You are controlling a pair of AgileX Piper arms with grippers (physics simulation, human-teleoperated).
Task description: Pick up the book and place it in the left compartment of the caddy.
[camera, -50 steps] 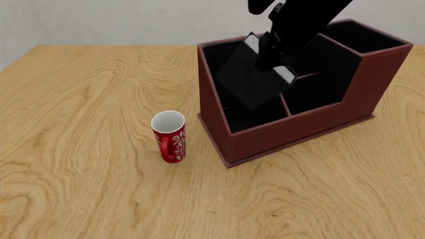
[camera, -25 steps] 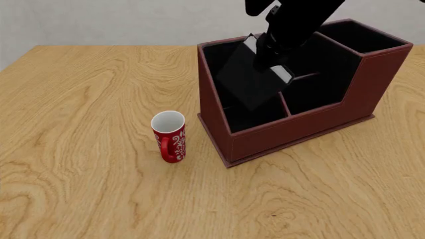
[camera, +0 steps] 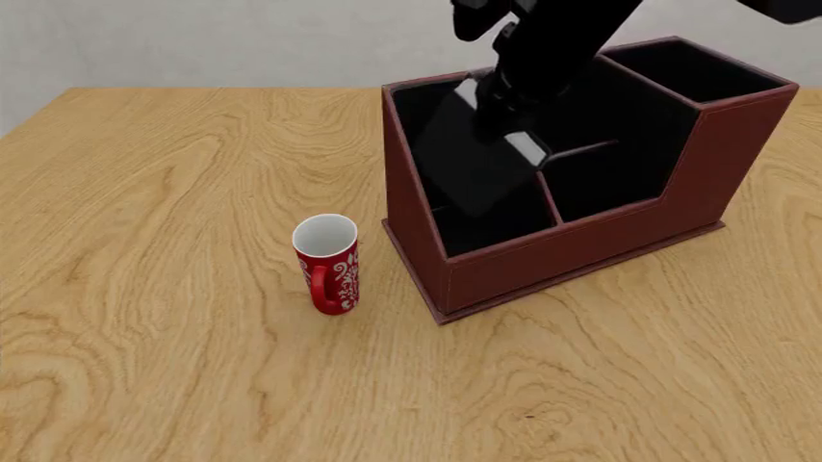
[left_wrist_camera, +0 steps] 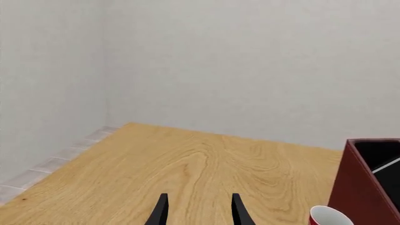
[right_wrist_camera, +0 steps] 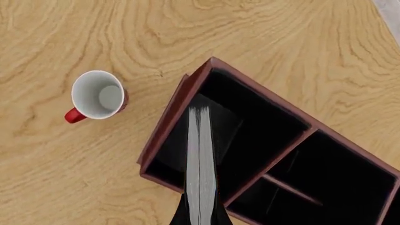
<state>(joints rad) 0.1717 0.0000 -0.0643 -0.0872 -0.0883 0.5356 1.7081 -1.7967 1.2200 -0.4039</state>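
Note:
The black book point(camera: 473, 159) with white page edges point(right_wrist_camera: 200, 159) hangs tilted in my right gripper point(camera: 503, 94), which is shut on its upper end. It is over the left compartment point(camera: 478, 231) of the dark red-brown caddy point(camera: 565, 260), its lower corner down among the slot's walls. In the right wrist view the book's edge lines up over that long slot point(right_wrist_camera: 250, 124), beside the caddy's end wall point(right_wrist_camera: 172, 117). My left gripper point(left_wrist_camera: 198, 213) is open over bare table, away from the caddy, and does not show in the front view.
A red patterned mug point(camera: 326, 262) stands upright on the wooden table point(camera: 167, 289) just left of the caddy; the mug point(right_wrist_camera: 98, 96) also shows from above and its rim point(left_wrist_camera: 328, 216) in the left wrist view. A grey wall lies behind the table.
My right arm has shifted left with the book, which now hangs steeper and further over the left compartment. Mug and caddy have not moved.

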